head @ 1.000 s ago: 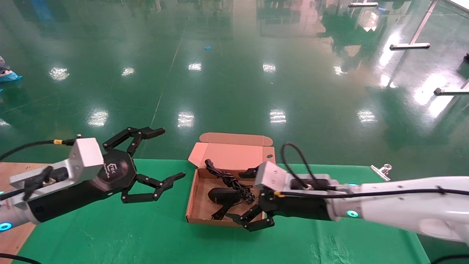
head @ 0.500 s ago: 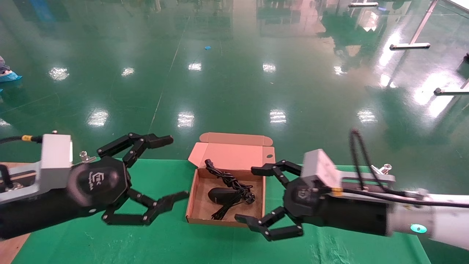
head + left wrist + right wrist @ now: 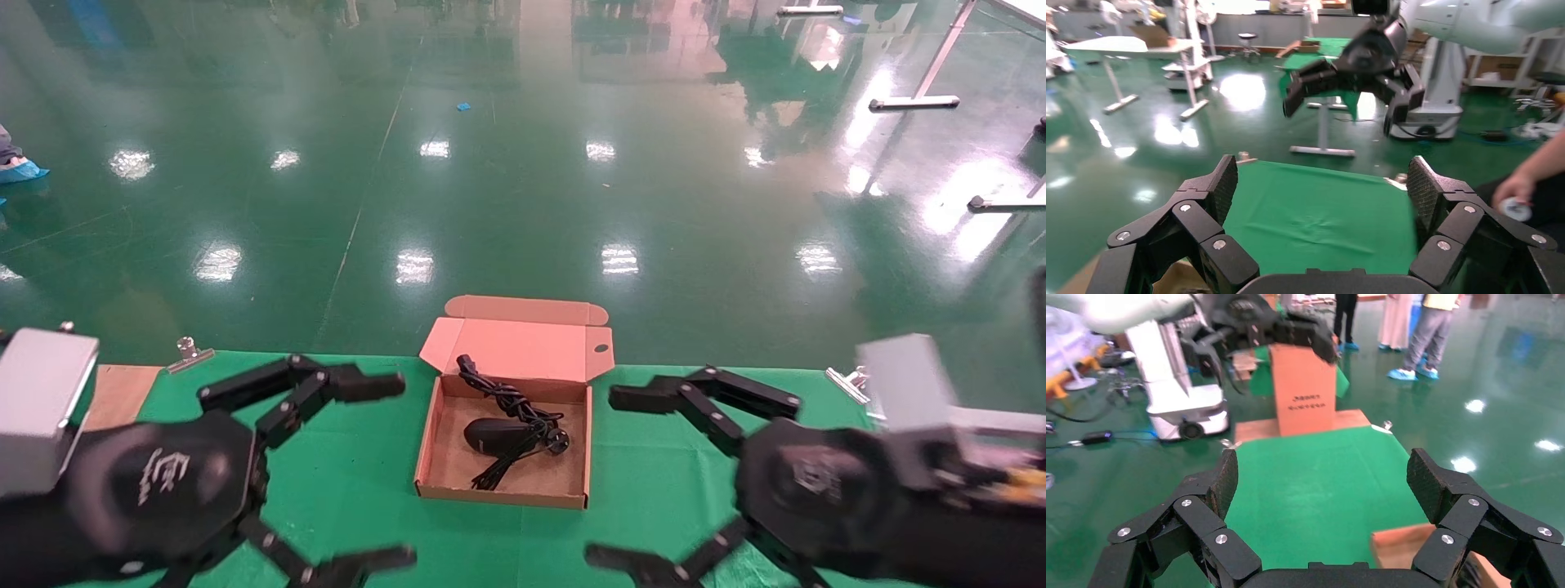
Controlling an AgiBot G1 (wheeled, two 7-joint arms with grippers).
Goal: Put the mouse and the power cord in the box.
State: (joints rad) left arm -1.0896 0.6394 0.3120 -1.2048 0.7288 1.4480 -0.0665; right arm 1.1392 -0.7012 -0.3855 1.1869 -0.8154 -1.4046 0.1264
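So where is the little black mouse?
In the head view, the mouse lies inside the open box at table centre, touching the power cord.

The left gripper (image 3: pixel 384 474) and the right gripper (image 3: pixel 621 478) are matte black, each built from jointed linkage fingers studded with silver screws and fixed to an octagonal black hub that carries a white logo. In the wrist views the fingertips (image 3: pixel 1223 184) end in dark pads with a fine dotted texture. A square silver-grey block sits on each wrist behind the hub.
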